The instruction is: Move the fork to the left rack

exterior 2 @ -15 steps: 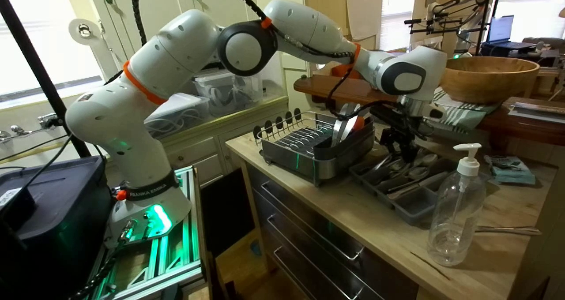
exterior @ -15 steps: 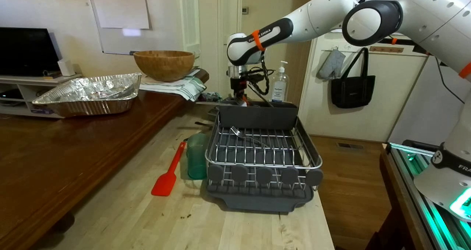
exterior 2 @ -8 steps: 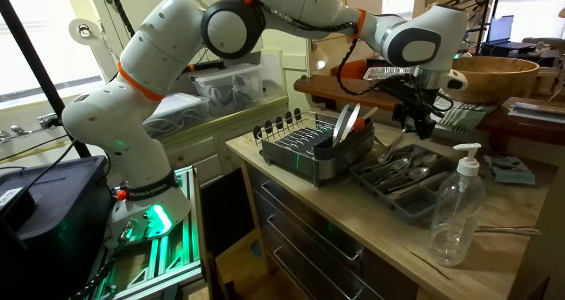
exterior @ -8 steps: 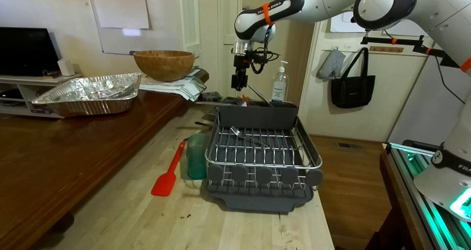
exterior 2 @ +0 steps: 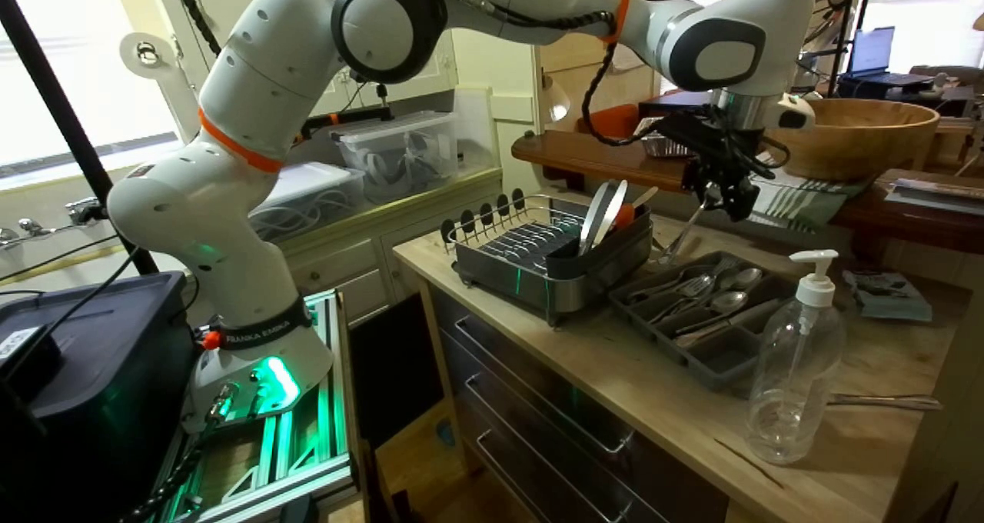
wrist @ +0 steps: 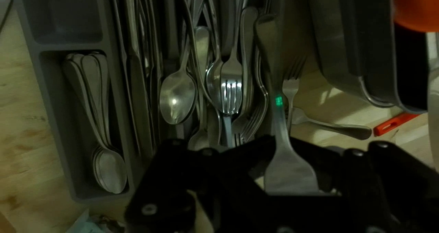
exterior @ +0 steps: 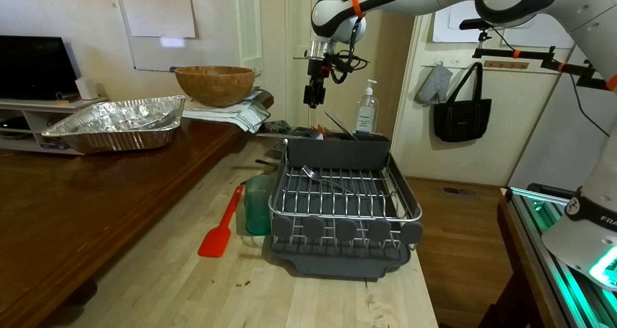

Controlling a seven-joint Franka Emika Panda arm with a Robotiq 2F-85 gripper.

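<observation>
A pale wooden counter (exterior: 270, 299) shows in both exterior views. On it, to the left in an exterior view, stands the grey dish rack (exterior 2: 503, 273), with the grey cutlery tray (exterior 2: 665, 341) just to its right, holding spoons (wrist: 178, 97) and forks (wrist: 232, 85). To the right of the tray, nearer, a see-through pump bottle (exterior 2: 792, 400) stands upright. The gripper (exterior 2: 716, 200) is in the air above the counter, apart from rack and tray. In an exterior view the green tumbler (exterior: 258, 212) is just left of the rack, and left of that the red spatula (exterior: 218, 236) lies on the counter, blade toward the near side. The fork (wrist: 282, 133) is up in the gripper: the fingers (exterior 2: 742, 200) pinch it by its head, the tines hidden, the handle slanting down. A second fork (exterior: 318, 178) lies across the wires of the dish rack.
</observation>
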